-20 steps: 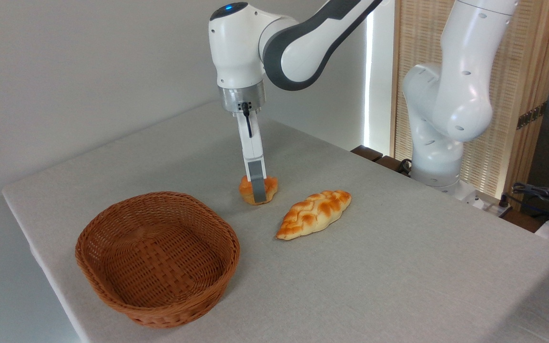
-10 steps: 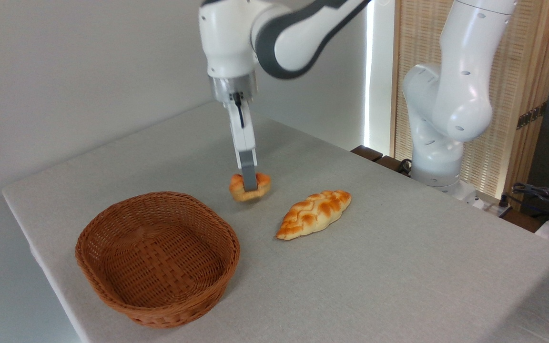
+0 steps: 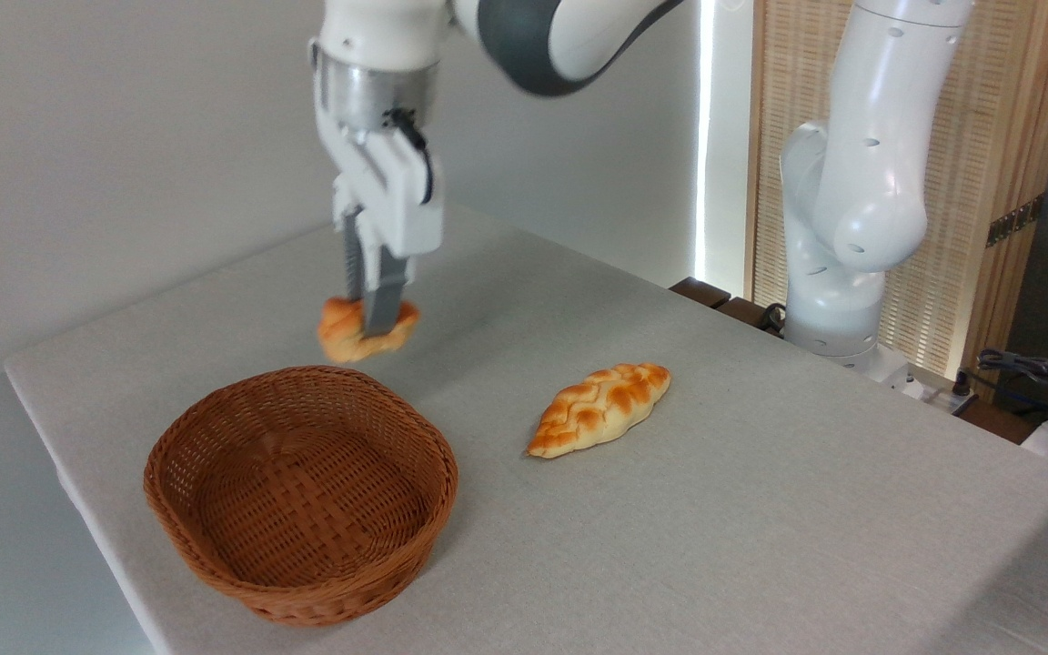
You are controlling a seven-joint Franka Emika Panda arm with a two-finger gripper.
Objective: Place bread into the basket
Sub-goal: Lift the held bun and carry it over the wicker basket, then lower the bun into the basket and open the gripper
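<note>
Lifted bread [image 3: 347,332] now in end effector [image 3: 369,326]

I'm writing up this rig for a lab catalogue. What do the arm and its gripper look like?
The arm is glossy white with rounded, bulging joints, small dark dots along its shell and a dark grey band near the wrist. A silver metal ring sits above the gripper, whose body is a white block with a short black cable looped on its side. Its fingers are slim, grey and flat.
</note>
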